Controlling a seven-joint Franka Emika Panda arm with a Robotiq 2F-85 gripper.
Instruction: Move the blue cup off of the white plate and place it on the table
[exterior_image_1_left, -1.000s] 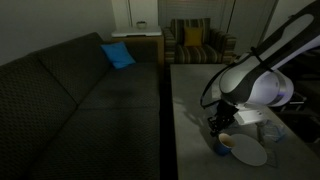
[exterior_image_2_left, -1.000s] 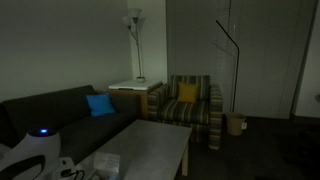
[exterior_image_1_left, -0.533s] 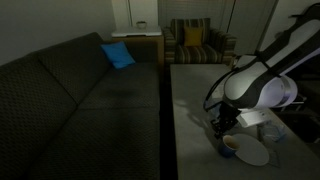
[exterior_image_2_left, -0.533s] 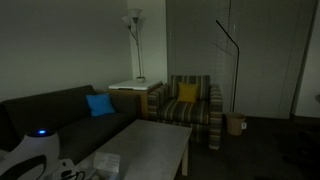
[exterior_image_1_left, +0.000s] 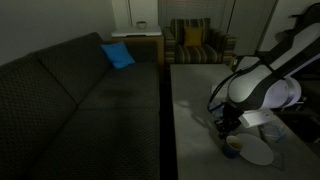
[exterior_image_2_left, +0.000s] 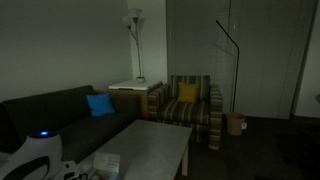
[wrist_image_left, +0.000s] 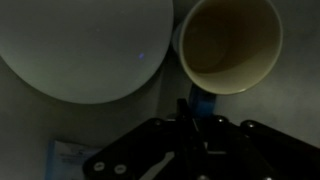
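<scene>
Tool (wrist_image_left: 194, 112): seen pinched on a blue part of the cup's near side in the wrist view; held low over the desk in an exterior view (exterior_image_1_left: 226, 128).
Blue cup (wrist_image_left: 230, 45): upright, tan inside exposed; located at the plate's edge, not over its middle. Contact with the desk cannot be told. Also seen in an exterior view (exterior_image_1_left: 233, 146).
White plate (wrist_image_left: 80, 45): laid flat on the desk, just beside the cup, on the side away from the sofa (exterior_image_1_left: 255, 154).
Desk (exterior_image_1_left: 190, 100): long, grey, matte; recorded in both exterior views (exterior_image_2_left: 160, 140).
Pale box (exterior_image_1_left: 266, 128): placed near the plate, under the arm.
Sofa (exterior_image_1_left: 80, 95): dark, patterned, set alongside the desk; blue cushion (exterior_image_1_left: 118, 55) at its far end.
Lighting: dim; fine detail is lost.
</scene>
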